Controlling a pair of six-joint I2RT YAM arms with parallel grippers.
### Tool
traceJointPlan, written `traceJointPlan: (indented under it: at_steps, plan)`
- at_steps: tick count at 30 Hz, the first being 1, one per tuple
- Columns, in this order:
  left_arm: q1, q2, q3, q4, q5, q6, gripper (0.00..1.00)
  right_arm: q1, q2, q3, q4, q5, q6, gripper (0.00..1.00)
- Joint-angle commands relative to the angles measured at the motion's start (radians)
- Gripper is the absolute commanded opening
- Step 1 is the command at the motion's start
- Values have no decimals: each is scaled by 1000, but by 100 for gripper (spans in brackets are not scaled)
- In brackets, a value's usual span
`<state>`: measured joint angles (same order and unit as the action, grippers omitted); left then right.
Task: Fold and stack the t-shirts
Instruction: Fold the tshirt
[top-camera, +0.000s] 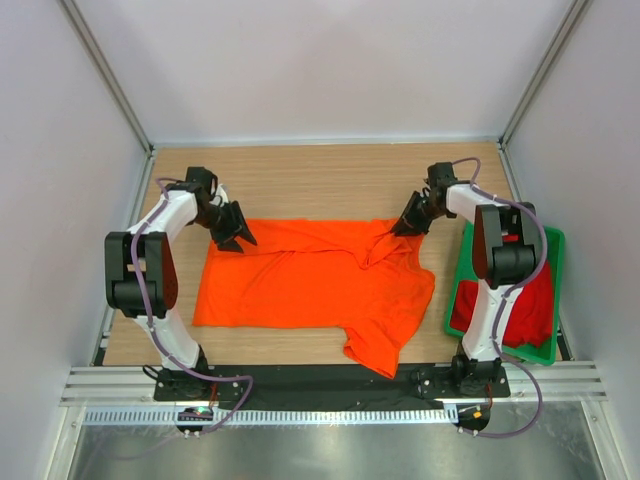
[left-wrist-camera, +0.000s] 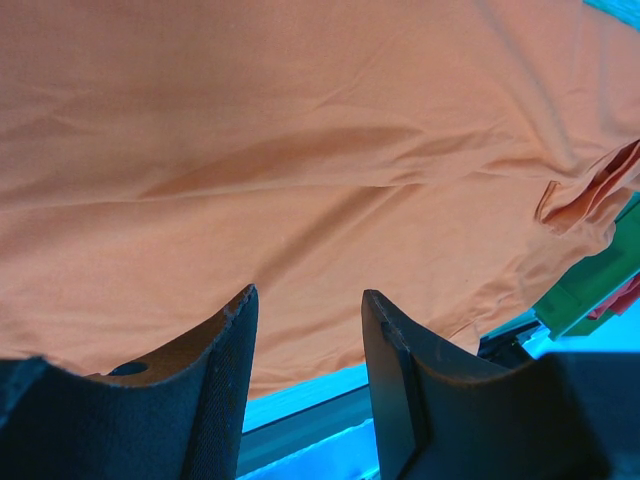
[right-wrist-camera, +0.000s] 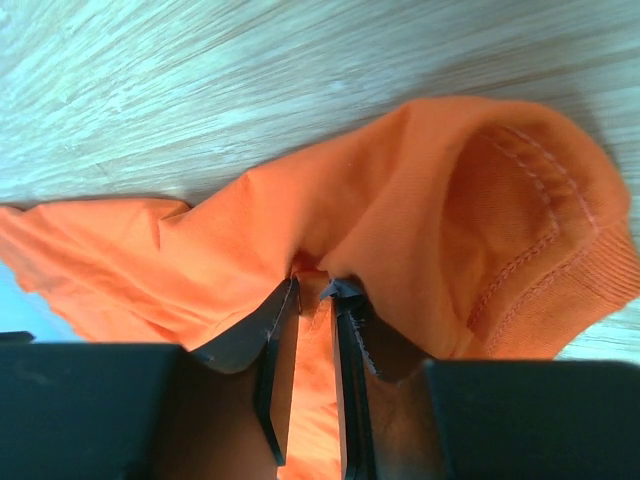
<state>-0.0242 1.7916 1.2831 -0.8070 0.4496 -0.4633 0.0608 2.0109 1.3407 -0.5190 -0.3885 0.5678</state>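
- Step: first fold of the orange t-shirt (top-camera: 310, 285). It lies spread across the middle of the counter (top-camera: 320, 180), bunched and wrinkled at its far right part.
- Right hand (right-wrist-camera: 314, 290): nearly closed, pinching a ridge of orange cloth at the far right corner, next to a stitched hem opening. Sleeve or neck, can't tell.
- Left hand (left-wrist-camera: 308, 300): about half open at the shirt's far left corner. Cloth fills the view beyond the fingers, and none looks pinched between them.
- Red t-shirt (top-camera: 530, 305): crumpled in the green tray (top-camera: 452, 305) at the right, not yet folded.
- Progress: early, nothing stacked.
- Next, my guess: the right hand opens and lets go of the cloth, while the left stays open. Then both hands take hold, lift evenly and carry the far edge toward the near edge.
- Risk: a one-sided pull skews the fold.
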Motion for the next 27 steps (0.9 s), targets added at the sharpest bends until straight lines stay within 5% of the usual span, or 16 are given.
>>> traceJointPlan:
  at_steps: [1, 14, 20, 27]
  plan:
    - [6, 2, 9, 17, 35, 5, 48, -19, -47, -21, 45, -35, 40, 26]
    - [7, -3, 5, 15, 34, 5, 47, -30, -115, -6, -28, -63, 40, 6]
    - [7, 5, 1, 20, 34, 3, 47, -9, -221, -61, -177, 14, 79, 6]
    - [7, 6, -1, 14, 32, 5, 47, 48, -389, -259, -164, 82, 223, 7]
